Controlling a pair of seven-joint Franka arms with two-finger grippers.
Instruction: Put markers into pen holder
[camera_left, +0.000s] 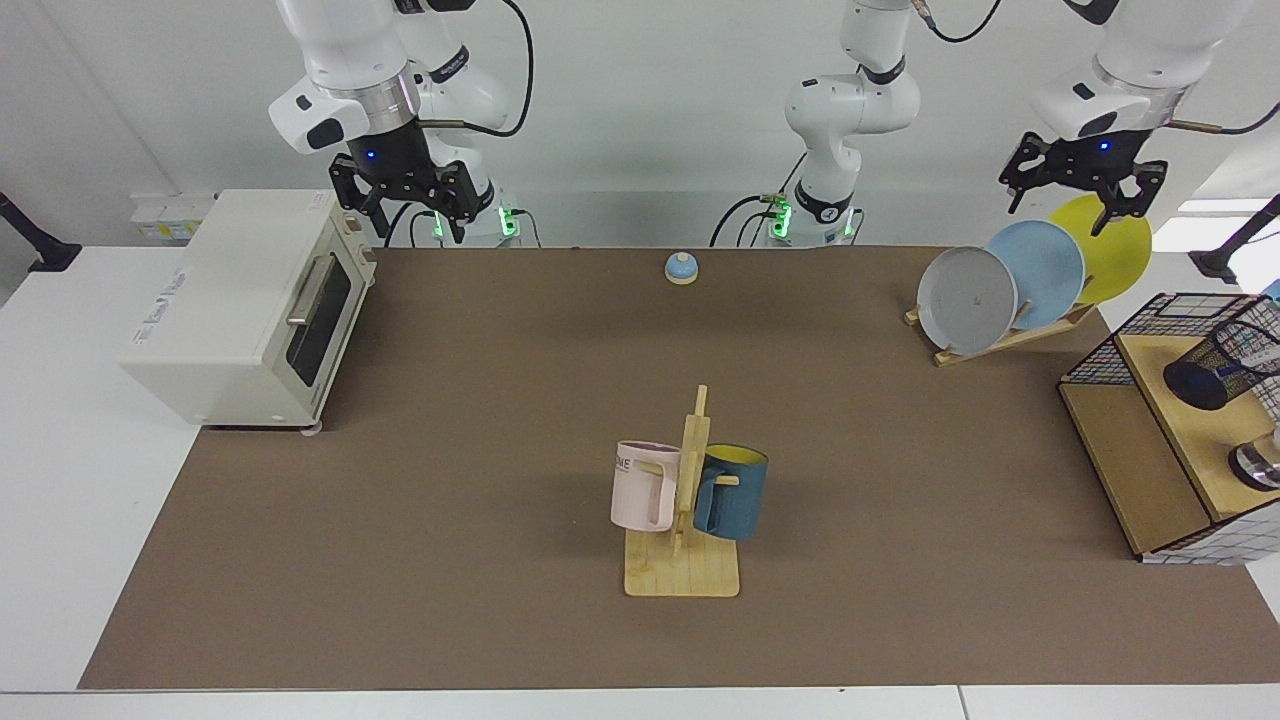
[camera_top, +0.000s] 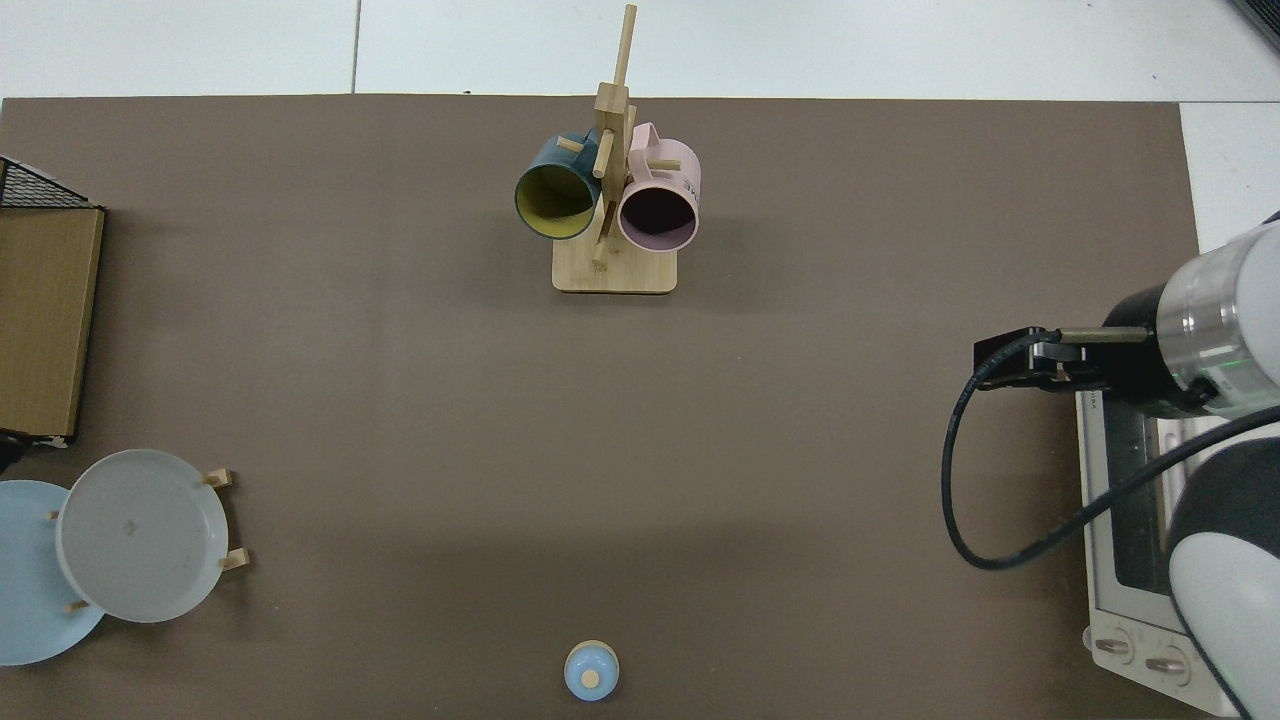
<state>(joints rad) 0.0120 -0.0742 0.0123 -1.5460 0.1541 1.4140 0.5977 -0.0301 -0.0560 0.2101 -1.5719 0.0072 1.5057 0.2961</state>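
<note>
While the brown mat (camera_left: 500, 420) spreads over the white table (camera_left: 60, 420) before a pale wall, the left gripper (camera_left: 1078, 200) hangs released above the plates (camera_left: 1040, 270), the right gripper (camera_left: 405, 212) waits released by the toaster oven (camera_left: 240, 310), and the pen holder (camera_left: 1222, 362) holding the marker (camera_left: 1262, 352) leans on the wooden shelf (camera_left: 1180, 420).

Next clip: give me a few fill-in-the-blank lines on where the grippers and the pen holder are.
1. The left gripper hangs open above the ___ plate.
2. The pen holder stands on the wooden ___, inside the wire basket.
3. The right gripper waits open above the ___.

Missing words: yellow; shelf; oven
</note>
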